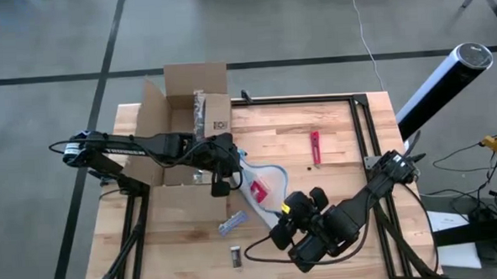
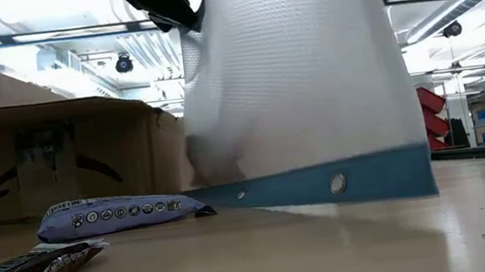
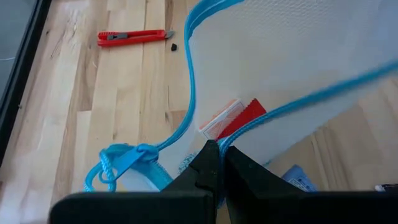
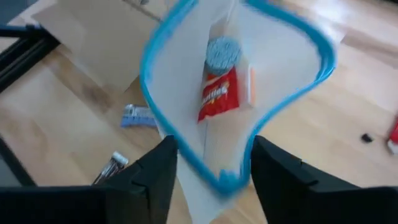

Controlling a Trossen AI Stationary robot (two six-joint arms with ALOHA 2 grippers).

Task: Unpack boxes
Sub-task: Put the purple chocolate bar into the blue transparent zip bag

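Box (image 1: 184, 117) sits open, upper left of high view. Left gripper (image 1: 219, 181) clamps pouch (image 1: 263, 185) rim mid-frame; right gripper (image 1: 306, 206) spread apart at pouch mouth. Two packets (image 1: 232, 223) out already; pouch contents prob. left.

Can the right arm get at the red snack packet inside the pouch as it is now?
Probably yes: the right gripper is open at the pouch's blue-edged mouth, which the left gripper pinches and holds up, and the red packet shows through the opening.
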